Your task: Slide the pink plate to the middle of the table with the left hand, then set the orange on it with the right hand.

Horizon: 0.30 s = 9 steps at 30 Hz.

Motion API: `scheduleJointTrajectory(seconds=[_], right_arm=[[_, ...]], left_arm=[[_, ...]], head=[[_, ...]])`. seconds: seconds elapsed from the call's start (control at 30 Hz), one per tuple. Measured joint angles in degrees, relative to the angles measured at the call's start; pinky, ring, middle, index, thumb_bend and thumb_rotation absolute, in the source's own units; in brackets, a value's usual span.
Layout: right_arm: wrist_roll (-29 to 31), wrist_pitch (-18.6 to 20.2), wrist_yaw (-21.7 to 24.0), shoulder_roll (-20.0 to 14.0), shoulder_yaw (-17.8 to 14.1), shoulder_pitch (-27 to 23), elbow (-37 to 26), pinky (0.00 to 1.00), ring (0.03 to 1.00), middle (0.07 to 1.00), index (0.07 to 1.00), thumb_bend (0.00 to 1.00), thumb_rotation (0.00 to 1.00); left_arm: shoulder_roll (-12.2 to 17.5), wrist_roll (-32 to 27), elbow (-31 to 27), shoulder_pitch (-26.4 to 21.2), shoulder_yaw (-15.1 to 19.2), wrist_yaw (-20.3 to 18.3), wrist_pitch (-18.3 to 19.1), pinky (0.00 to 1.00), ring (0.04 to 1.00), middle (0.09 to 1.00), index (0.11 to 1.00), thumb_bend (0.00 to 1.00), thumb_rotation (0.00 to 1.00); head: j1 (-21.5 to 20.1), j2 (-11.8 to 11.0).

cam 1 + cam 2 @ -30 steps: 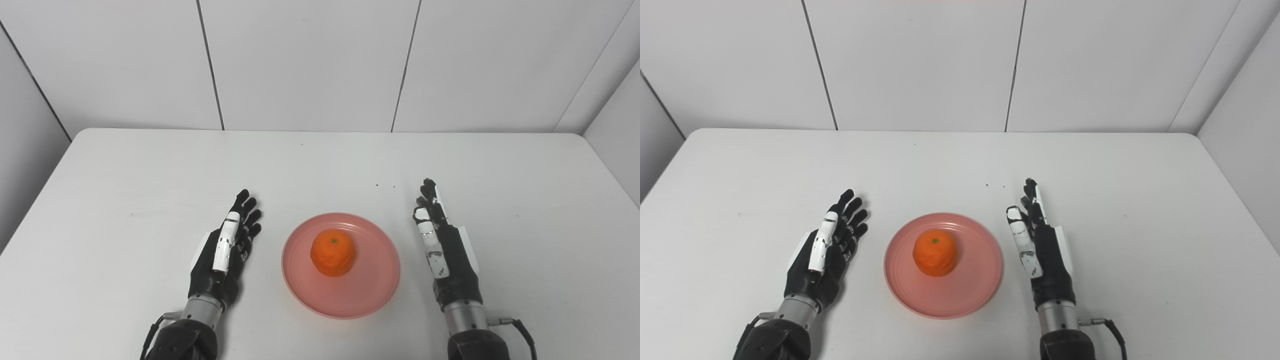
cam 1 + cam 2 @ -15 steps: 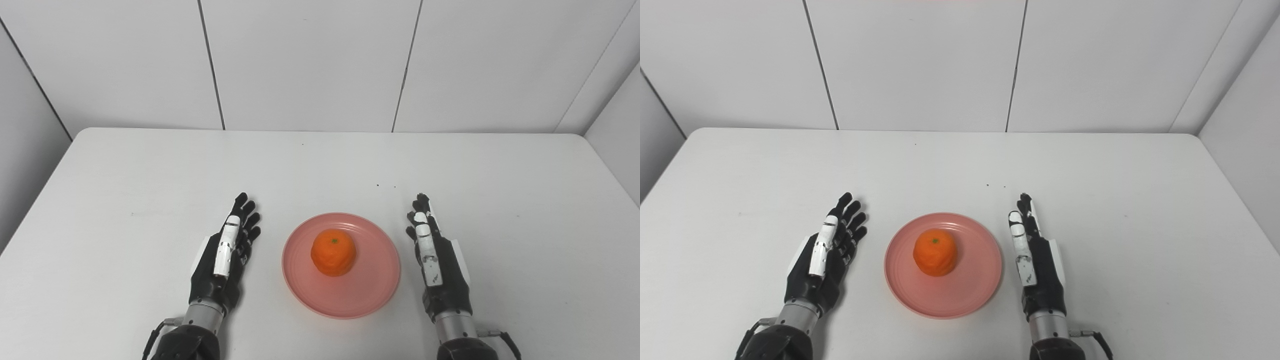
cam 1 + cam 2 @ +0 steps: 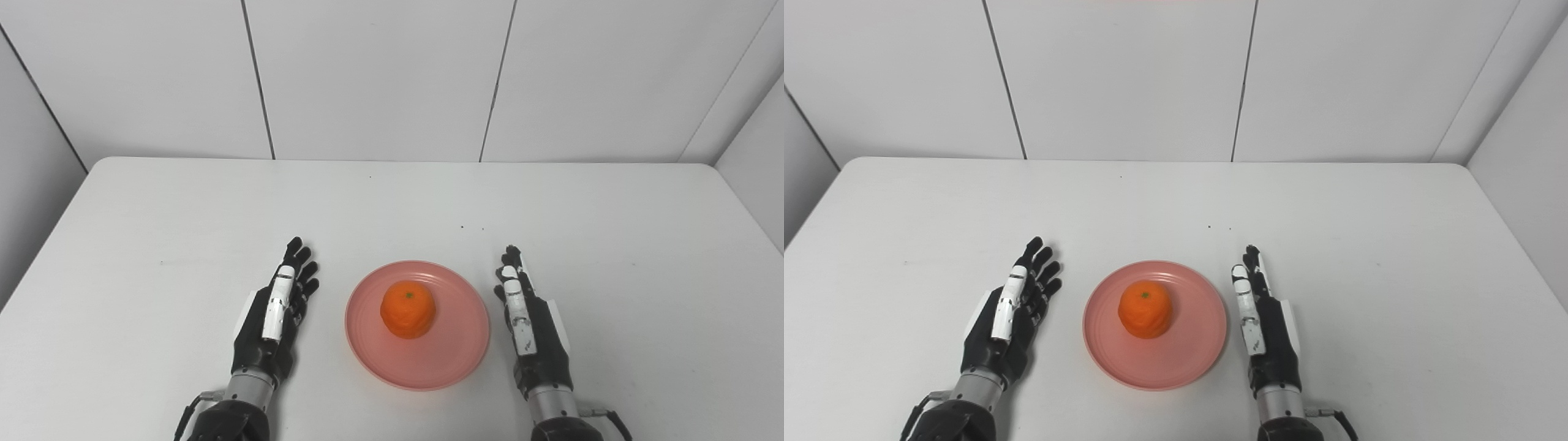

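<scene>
The pink plate (image 3: 453,355) lies near the front middle of the white table, and the orange (image 3: 408,309) rests upright on it, a little left of the plate's centre. My left hand (image 3: 274,318) is open on the table to the left of the plate, fingers straight, apart from its rim. To the right of the plate my right hand (image 3: 531,327) is open too, held edge-on with fingers pointing away, close beside the rim and holding nothing.
The white table (image 3: 184,202) runs back to a panelled wall; its side edges show at left and right. A few small dark specks (image 3: 471,228) lie behind the plate.
My right hand has drawn back toward me and a little leftward, nearer the plate's rim. The left hand has eased back slightly. Plate and orange have not moved.
</scene>
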Motion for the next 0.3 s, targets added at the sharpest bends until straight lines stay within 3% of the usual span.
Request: scheduleJointTrajectory(seconds=[0.3], right_arm=[[0.4, 0.0, -0.8, 0.0, 0.0, 0.1, 0.0, 0.96, 0.961, 0.973, 0.975, 0.25, 1.0]], left_arm=[[0.0, 0.3, 0.0, 0.2, -0.7, -0.1, -0.6, 0.99, 0.993, 1.0, 1.0, 0.41, 0.98]], head=[[-0.3, -0.6]])
